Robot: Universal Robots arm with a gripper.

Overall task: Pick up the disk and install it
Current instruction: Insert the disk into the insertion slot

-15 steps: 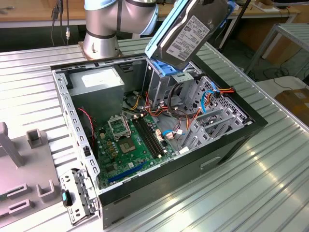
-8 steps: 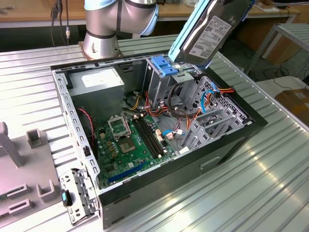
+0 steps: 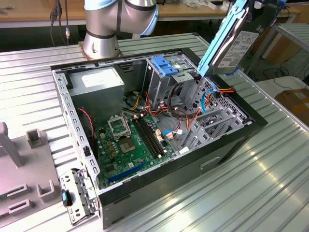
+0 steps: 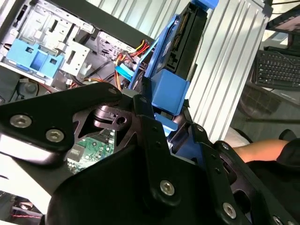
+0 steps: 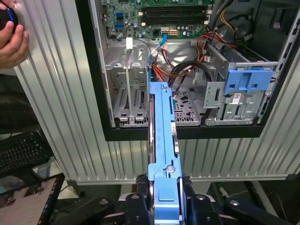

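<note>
1. One claw (image 5: 166,194), pinching the disk (image 5: 161,126) by the end of its blue rail.
2. Disk is tilted and edge-on in the air over one corner of the open case (image 3: 169,181); not seated.
3. Likely rigid, dense and shock-sensitive. The plastic rail may flex, so grip where metal backs it.

The disk (image 3: 236,48) is cropped at the exterior view's top.

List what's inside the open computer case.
Inside the case: a green motherboard, grey power supply, drive cage with a blue bracket, and coloured cables. The disk, held above, hides part of the case's right-hand edge in the exterior view.
</note>
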